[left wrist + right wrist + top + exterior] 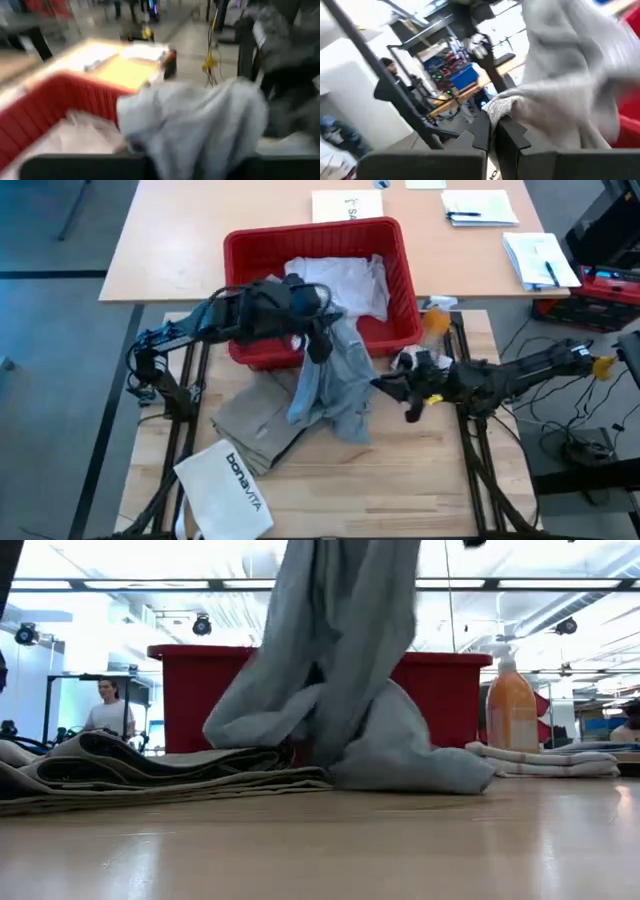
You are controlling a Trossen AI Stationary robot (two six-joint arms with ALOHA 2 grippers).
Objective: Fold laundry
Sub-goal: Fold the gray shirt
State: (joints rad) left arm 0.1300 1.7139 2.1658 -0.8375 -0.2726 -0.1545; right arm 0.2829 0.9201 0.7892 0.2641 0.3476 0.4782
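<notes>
- Two grippers hold my grey T-shirt (335,380): the left gripper (318,345) pinches its top at the red basket (400,255) front, the cloth draping down onto the table.
- My right gripper (385,387) is pressed together on its edge.
- Khaki-tan piece (255,420) lies folded beside.

left claw (318,345): fingers hidden in grey shirt (335,380) | shirt top above claw: cut off, low view | khaki piece (255,420): partly under shirt
</notes>
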